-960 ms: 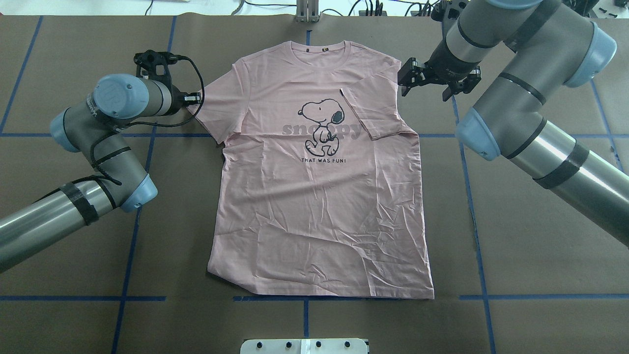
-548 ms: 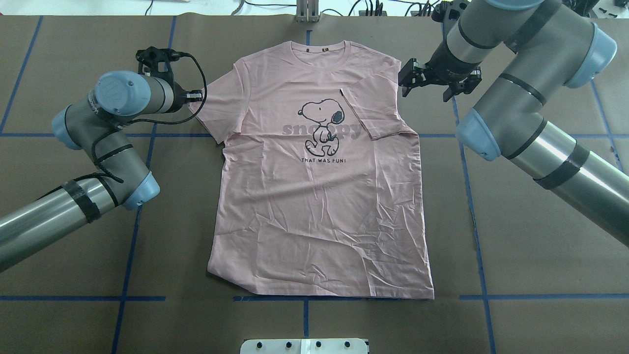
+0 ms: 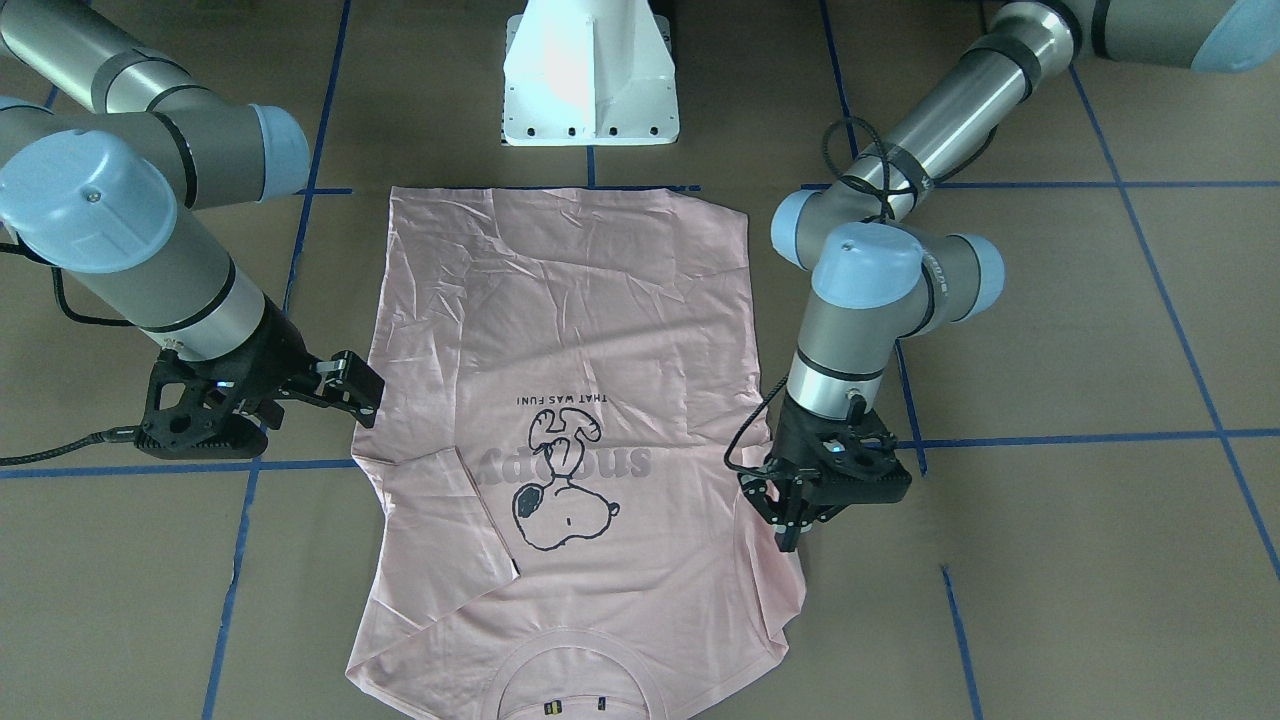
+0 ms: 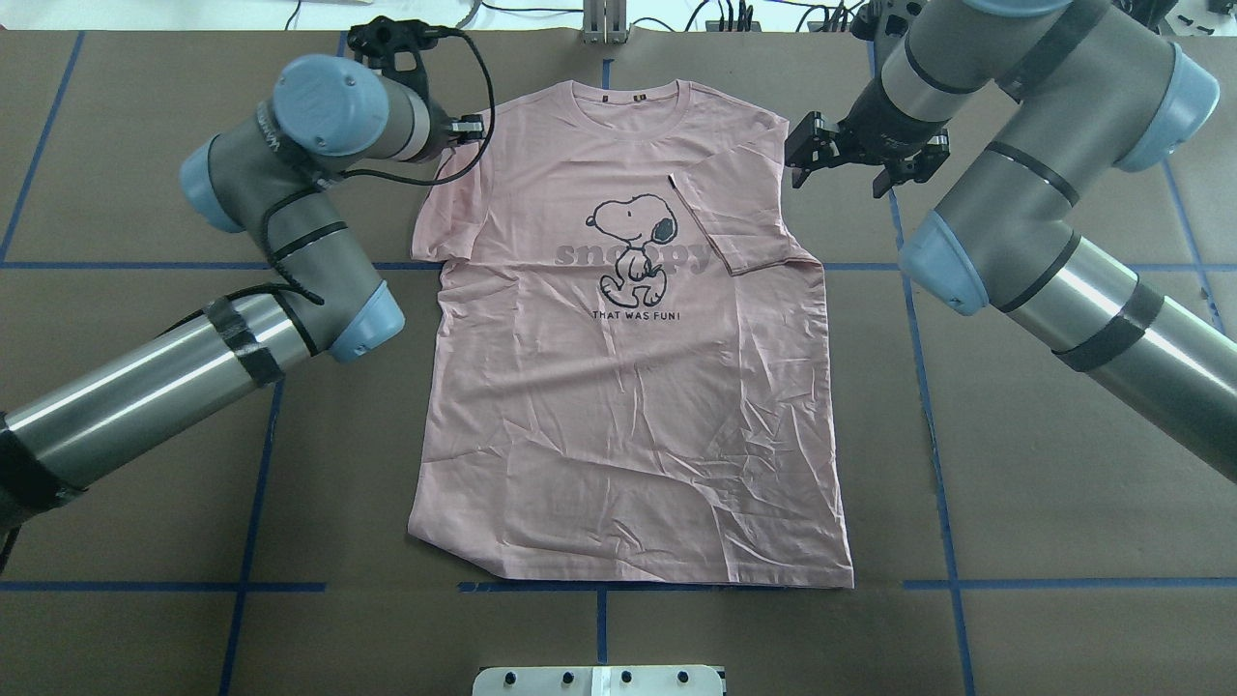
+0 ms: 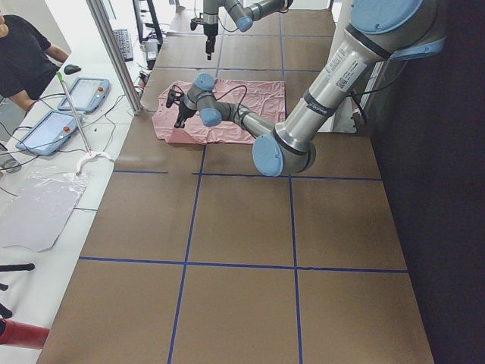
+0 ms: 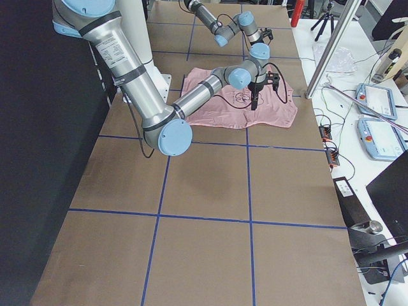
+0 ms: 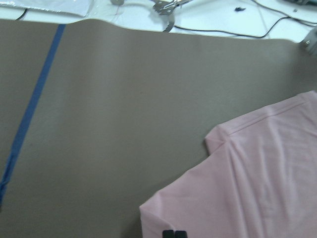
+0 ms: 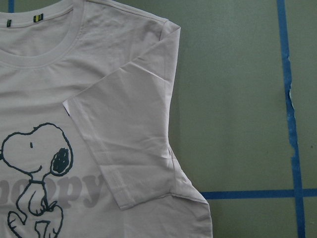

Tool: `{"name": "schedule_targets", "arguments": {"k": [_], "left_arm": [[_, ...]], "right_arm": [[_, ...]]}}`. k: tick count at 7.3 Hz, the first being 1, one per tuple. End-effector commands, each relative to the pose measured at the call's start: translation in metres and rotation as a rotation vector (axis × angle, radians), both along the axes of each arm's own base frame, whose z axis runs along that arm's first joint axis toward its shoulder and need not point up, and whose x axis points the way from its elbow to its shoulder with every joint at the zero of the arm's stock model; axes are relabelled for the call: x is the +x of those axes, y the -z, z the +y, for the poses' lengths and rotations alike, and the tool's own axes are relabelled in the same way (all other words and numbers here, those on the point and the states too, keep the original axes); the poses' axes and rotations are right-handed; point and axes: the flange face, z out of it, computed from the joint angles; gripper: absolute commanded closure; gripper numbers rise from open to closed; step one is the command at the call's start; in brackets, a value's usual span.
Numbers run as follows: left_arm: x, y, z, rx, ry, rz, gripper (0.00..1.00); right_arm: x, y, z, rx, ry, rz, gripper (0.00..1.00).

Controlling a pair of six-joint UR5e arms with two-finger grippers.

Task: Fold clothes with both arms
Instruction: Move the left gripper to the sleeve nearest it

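The pale pink T-shirt (image 4: pixel 628 406) lies flat and print-up on the brown table, collar at the far side; it also shows in the front view (image 3: pixel 570 330). Its sleeve (image 4: pixel 725 213) on my right side is folded in over the chest. My left gripper (image 4: pixel 474 126) is shut on the edge of the other sleeve (image 4: pixel 435 208) near the shoulder; the left wrist view shows its fingertips (image 7: pixel 168 233) closed together on pink cloth. My right gripper (image 4: pixel 855 174) is open and empty, hovering just off the shirt's right shoulder (image 8: pixel 163 29).
The white pedestal base (image 3: pixel 590 80) stands at the shirt's hem end. Blue tape lines (image 4: pixel 928 387) cross the brown table cover. Cables and small parts (image 7: pixel 168 7) lie beyond the table's far edge. An operator (image 5: pixel 23 57) and tablets are past that edge.
My left gripper has moved toward the far side and inward, from the sleeve's outer edge up to the shoulder, drawing the sleeve with it. The right arm has barely moved.
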Motion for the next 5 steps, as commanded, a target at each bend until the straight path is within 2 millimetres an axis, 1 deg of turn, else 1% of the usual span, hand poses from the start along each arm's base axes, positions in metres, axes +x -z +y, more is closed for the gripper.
{"name": "schedule_targets", "arguments": {"k": [1,2,3,4,5], "left_arm": [[0.05,0.061,0.014,-0.07,0.009,0.079,1.0],[0.068,0.058,0.019,-0.093,0.004,0.081,1.0],[0.078,0.053,0.027,-0.1,-0.004,0.075,1.0],[0.087,0.047,0.029,-0.113,-0.01,0.067,1.0],[0.088,0.044,0.029,-0.116,-0.008,0.063,0.18]], "right_arm": [[0.006,0.0,0.008,0.008,0.0,-0.008,0.0],[0.008,-0.002,0.01,0.008,-0.001,-0.006,0.0],[0.008,-0.004,0.01,0.005,-0.002,-0.005,0.0],[0.008,-0.004,0.01,0.005,-0.003,-0.003,0.0],[0.008,-0.004,0.01,0.005,-0.004,-0.002,0.0]]}}
